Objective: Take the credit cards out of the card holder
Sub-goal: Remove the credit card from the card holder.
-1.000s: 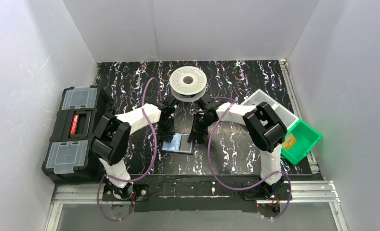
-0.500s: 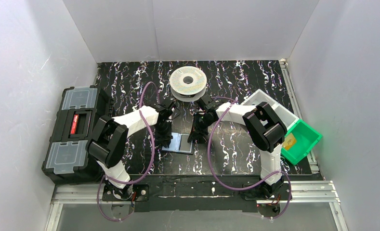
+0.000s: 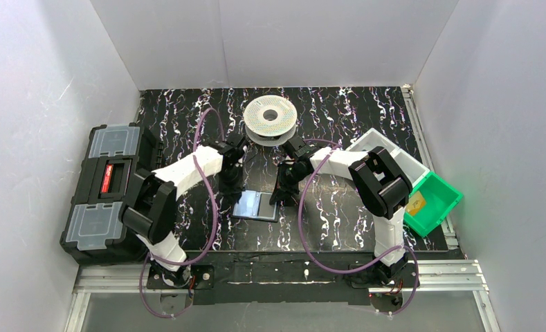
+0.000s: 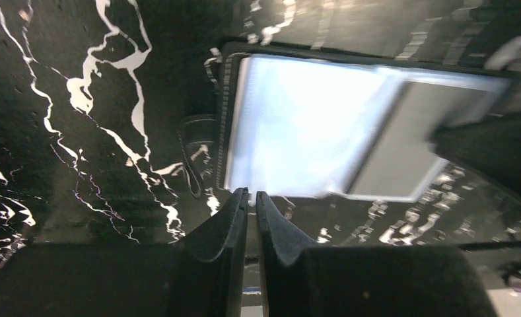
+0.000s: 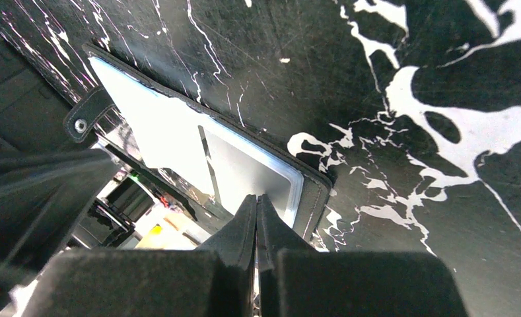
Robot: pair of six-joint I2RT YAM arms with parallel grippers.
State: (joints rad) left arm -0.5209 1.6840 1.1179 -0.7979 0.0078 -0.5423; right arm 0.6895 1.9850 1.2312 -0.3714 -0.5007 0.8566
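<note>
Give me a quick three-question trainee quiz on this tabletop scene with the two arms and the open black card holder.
1. True or false: the flat black folding card holder lies open on the black marbled table.
2. The big black plastic toolbox stands on which arm's side? A left, B right, C neither.
3. Fill in: the left gripper and the right gripper both have their jaws ____.
Key: 1 true; 2 A; 3 shut.

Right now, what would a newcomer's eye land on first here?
The open card holder lying flat mid-table, bluish inside up, with the left gripper and right gripper shut at its opposite edges. Then the white spool beyond it and the green bin at the right edge.
</note>
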